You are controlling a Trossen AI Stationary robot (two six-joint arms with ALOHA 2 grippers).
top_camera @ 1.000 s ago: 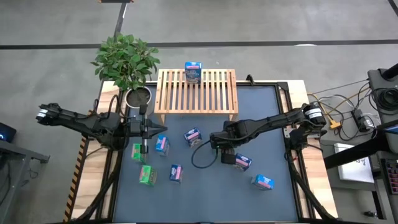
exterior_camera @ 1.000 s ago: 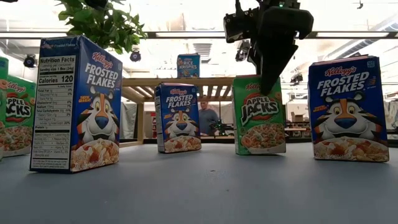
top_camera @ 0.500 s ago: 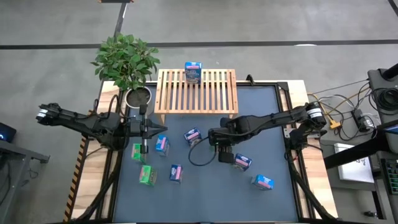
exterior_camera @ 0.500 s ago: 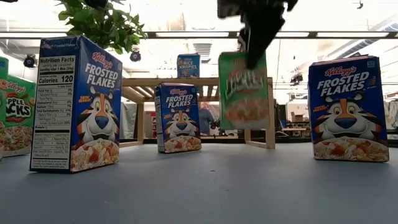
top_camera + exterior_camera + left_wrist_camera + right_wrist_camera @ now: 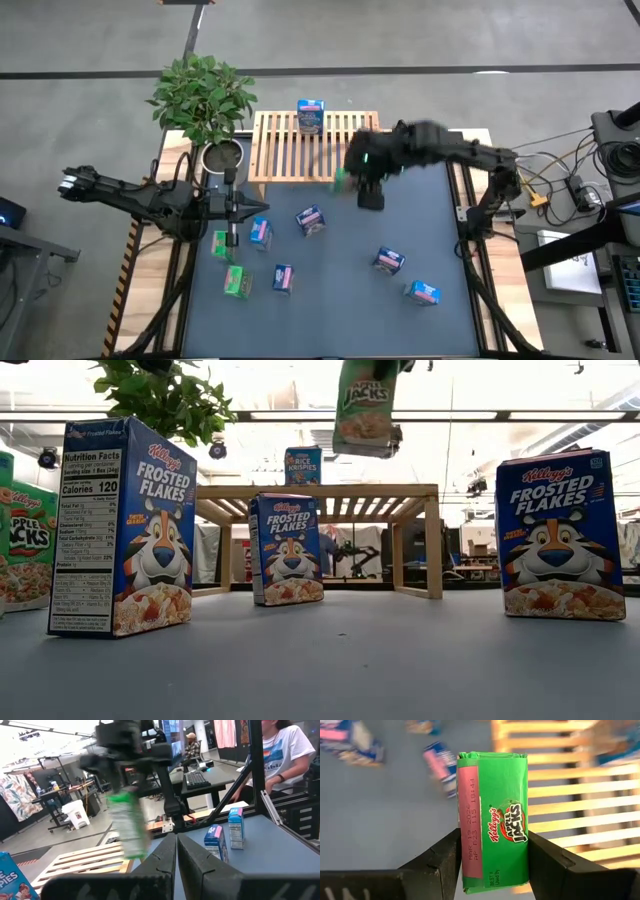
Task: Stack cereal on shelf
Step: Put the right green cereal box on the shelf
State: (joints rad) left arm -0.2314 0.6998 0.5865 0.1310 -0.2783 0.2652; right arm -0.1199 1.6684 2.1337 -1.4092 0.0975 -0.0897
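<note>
My right gripper is shut on a green Apple Jacks cereal box, held high over the near right edge of the light wood slatted shelf. The box shows near the top of the low view and in the left wrist view. A blue cereal box stands on the shelf's far edge. Several more boxes, blue and green, stand on the grey table. My left gripper is shut and empty at the table's left, beside the plant pot. My right gripper pinches the green box between its two fingers, one on each broad face, at the box's top end. The fingers come from above, pointing down. The box hangs below them, lifted clear of the table and slightly tilted.
A potted green plant stands at the far left corner beside the shelf. Blue boxes and green boxes stand about the table. A person sits beyond the table.
My right gripper has risen from the table's middle with the green box and has gone toward the far edge, up to the shelf's near right side. The box, which stood on the table, is now lifted clear and slightly tilted.
</note>
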